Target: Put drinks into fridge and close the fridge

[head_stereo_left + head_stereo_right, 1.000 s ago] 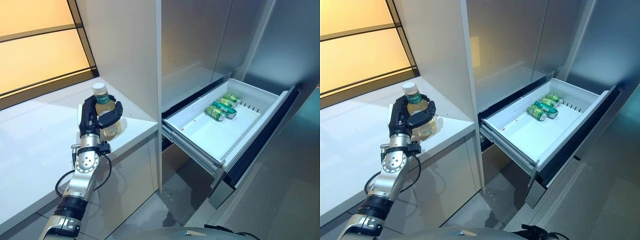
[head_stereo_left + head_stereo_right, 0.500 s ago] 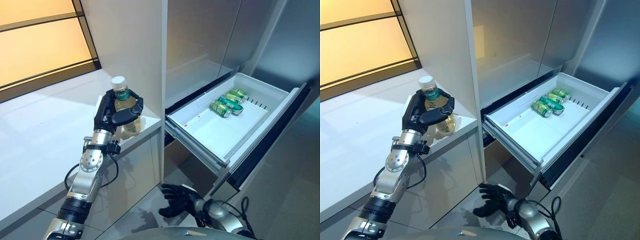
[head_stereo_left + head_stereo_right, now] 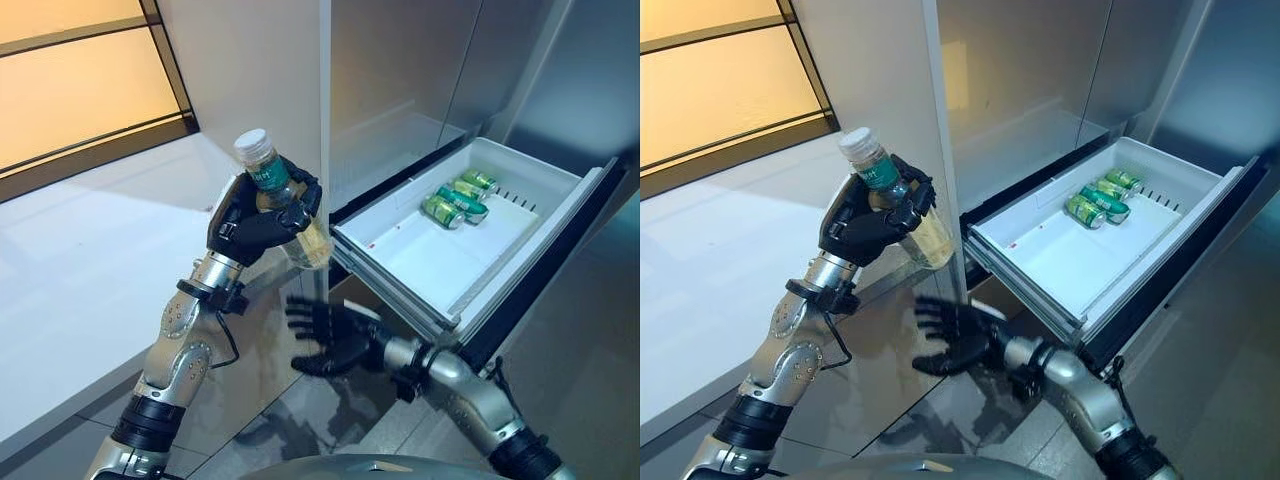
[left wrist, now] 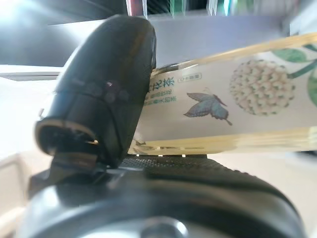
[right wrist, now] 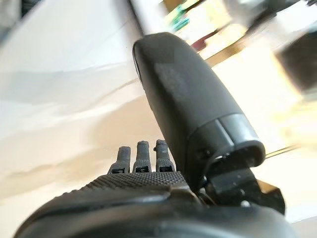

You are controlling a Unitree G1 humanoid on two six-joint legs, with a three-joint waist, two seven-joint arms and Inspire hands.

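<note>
The white surface beside the fridge drawer shows nothing lying on it. The drawer is pulled out, white inside, and three green cans lie on their sides together at its far end.

A white table runs along the wall; behind it an amber-lit window in a dark frame — beside it a pale upright panel, grey floor below.
</note>
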